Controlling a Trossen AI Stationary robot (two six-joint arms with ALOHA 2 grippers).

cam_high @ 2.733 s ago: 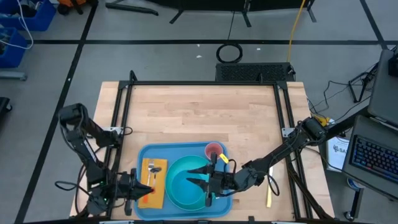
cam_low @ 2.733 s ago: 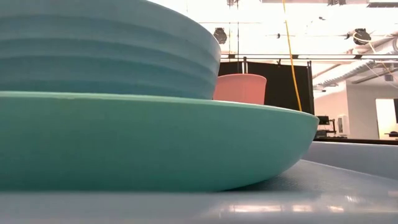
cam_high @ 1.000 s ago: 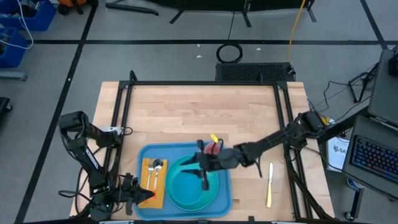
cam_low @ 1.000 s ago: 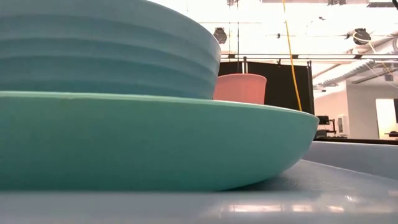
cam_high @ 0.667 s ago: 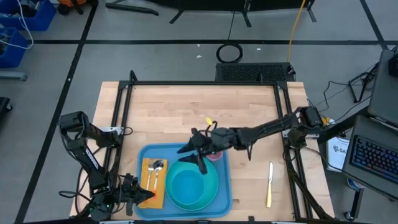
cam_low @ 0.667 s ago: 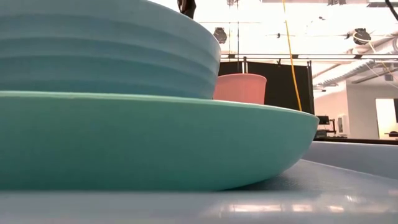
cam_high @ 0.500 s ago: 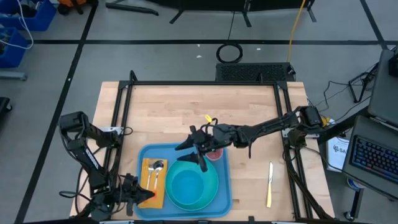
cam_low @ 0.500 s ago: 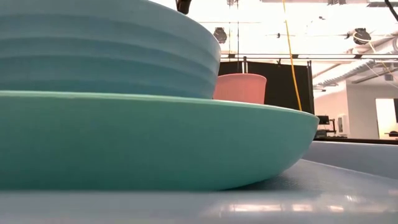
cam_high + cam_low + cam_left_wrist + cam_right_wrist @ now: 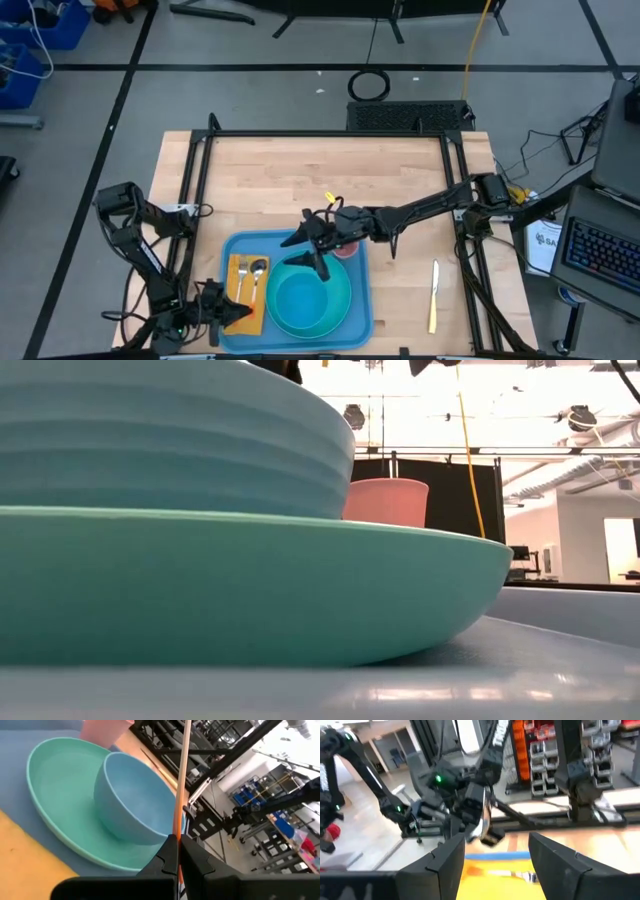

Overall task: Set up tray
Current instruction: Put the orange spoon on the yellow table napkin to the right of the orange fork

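Since the tray (image 9: pixel 355 318) sits flat at the tabletop's (image 9: pixel 320 180) near edge, loaded with dishes, I'd guess it's stiff, slick plastic (grab the rim). Right gripper (image 9: pixel 309 247) hovers spread wide; left gripper (image 9: pixel 232 313) pinches a thin orange stick (image 9: pixel 180 780).

Partly readable text: "SA" on the white sign at the right.

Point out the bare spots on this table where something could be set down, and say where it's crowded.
Free: the wooden tabletop beyond the tray, and the strip between tray and knife. Crowded: the tray, filled by napkin, plate with bowl and pink cup, the open right gripper above.
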